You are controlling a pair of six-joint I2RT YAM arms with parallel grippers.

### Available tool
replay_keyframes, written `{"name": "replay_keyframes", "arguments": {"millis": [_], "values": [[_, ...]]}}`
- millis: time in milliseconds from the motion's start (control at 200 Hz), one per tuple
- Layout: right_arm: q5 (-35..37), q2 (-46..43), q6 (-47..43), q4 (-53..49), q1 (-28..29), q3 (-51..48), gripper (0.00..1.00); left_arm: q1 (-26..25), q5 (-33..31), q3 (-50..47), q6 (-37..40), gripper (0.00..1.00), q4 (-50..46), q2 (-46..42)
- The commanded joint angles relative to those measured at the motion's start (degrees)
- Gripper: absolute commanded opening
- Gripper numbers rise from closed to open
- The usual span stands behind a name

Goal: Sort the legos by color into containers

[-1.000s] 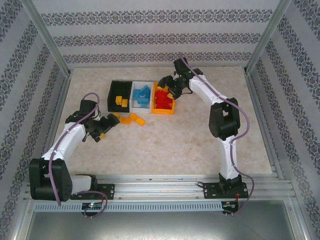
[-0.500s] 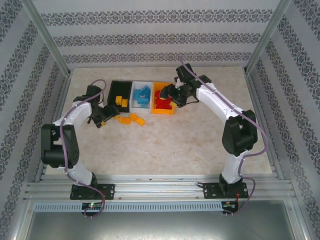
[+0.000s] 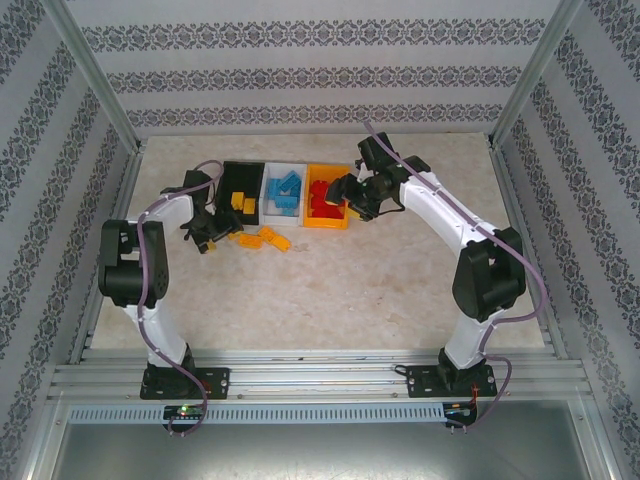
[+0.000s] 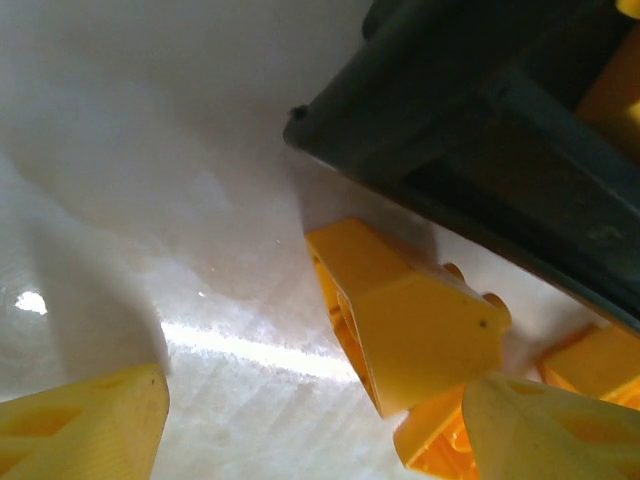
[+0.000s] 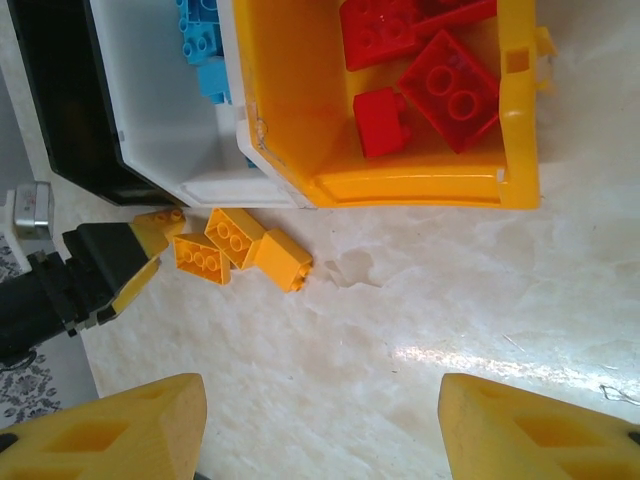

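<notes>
Loose yellow bricks [image 3: 262, 238] lie on the worktop [image 3: 380, 290] just before the black bin [image 3: 232, 178]. They look light, rigid and slick, probably best pinched across flat sides. The left pincer [image 3: 207, 236] gapes empty beside them. The right pincer [image 3: 350, 192], also wide, hovers by the orange bin [image 3: 325, 224]. The surface is glossy and marbled, with patterned walls [image 3: 300, 70] around.

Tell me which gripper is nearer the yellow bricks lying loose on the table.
Left. The left gripper is right beside the yellow bricks, at their left end. The right gripper hangs at the orange bin's right edge, farther off.
</notes>
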Motion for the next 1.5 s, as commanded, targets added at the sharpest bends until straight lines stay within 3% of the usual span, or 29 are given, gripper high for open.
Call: {"name": "replay_keyframes", "arguments": {"millis": [0,535,919,1124,1494], "values": [[1.4,-1.9,-0.5,-1.6,0.4,-0.9,0.64,-0.5,-1.1,2.6,1.0,0.77,1.8,1.5],[1.3,-0.6,-0.1,-2.9,2.8,0.1,0.64,-0.4,-1.2,5.8,0.8,0.76,4.3,5.9],[1.3,-0.1,0.1,-3.2,2.9,0.0,0.64,-0.5,-1.1,6.4,2.5,0.51,3.2,5.7],[1.7,-0.2,-0.2,-2.8,2.9,-0.5,0.63,-0.5,-1.1,5.0,3.5,0.41,1.8,1.8],[0.7,-0.7,-0.7,-0.6,2.1,-2.6,0.64,-0.5,-0.8,-1.9,2.4,0.41,-0.8,-9.5]]}}
